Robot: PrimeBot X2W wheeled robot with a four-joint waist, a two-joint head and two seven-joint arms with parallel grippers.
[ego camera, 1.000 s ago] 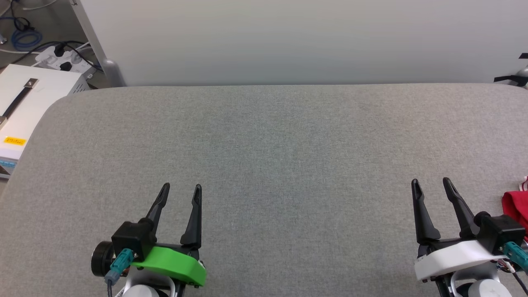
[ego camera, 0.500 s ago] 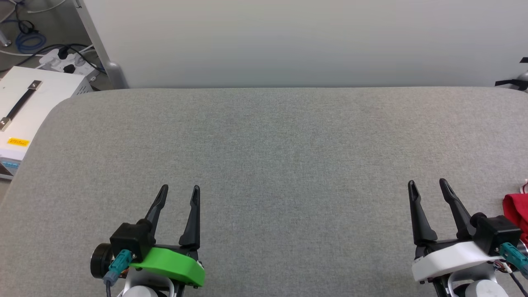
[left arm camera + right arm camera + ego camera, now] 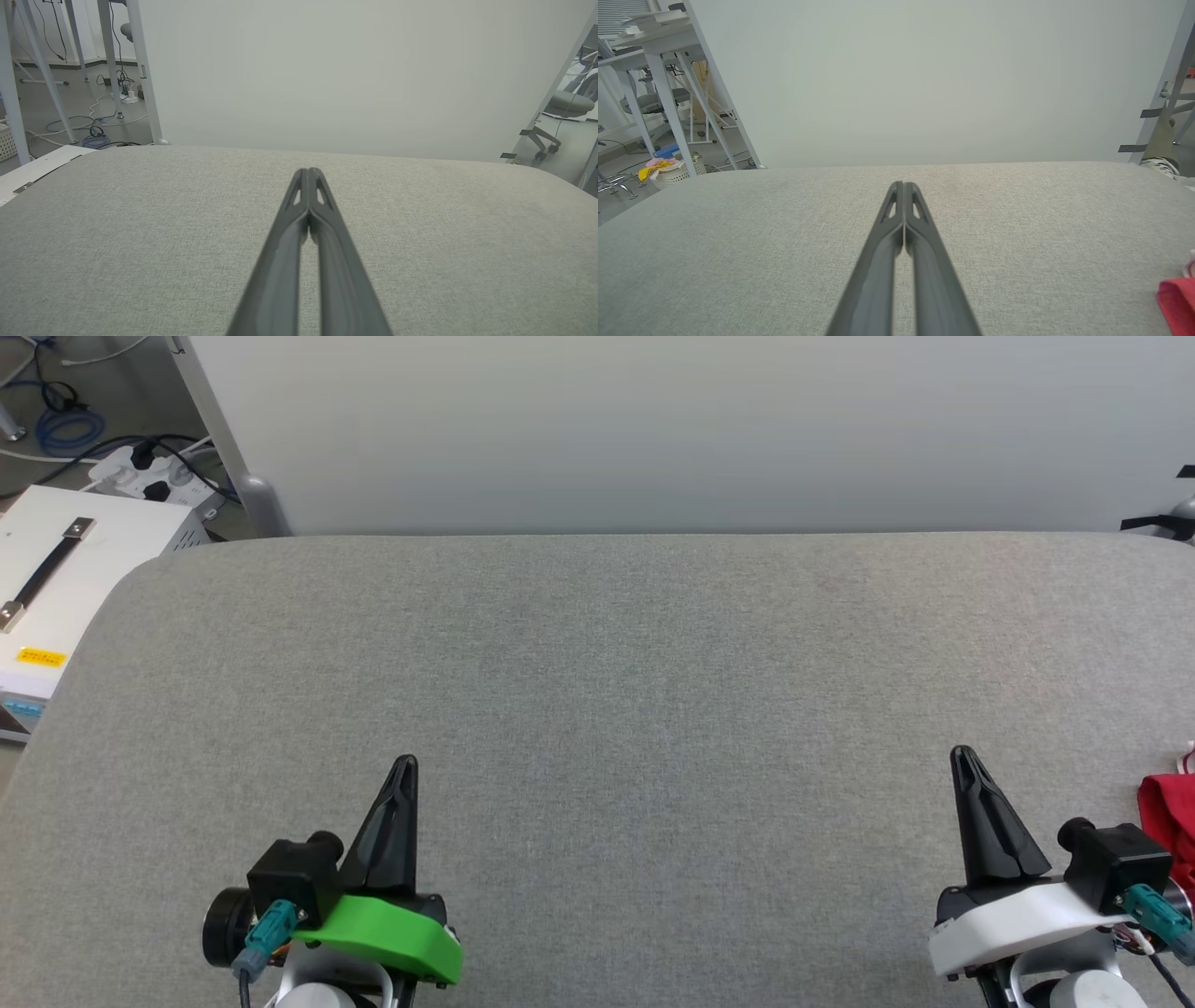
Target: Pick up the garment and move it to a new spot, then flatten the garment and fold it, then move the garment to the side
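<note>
The left hand (image 3: pixel 404 763) and right hand (image 3: pixel 964 754) hovered over the grey table (image 3: pixel 653 663), fingers pressed together, holding nothing. The red shirt (image 3: pixel 1167 812) lay at the table's far right, beside the right hand. The right wrist view caught its corner (image 3: pixel 1176 303).

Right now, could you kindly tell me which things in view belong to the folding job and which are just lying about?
Job: red fabric garment at the right edge; grey cloth-covered table; shut left gripper; shut right gripper.
Lying about: white box with black strap handle; white power strip; coiled blue cable.
</note>
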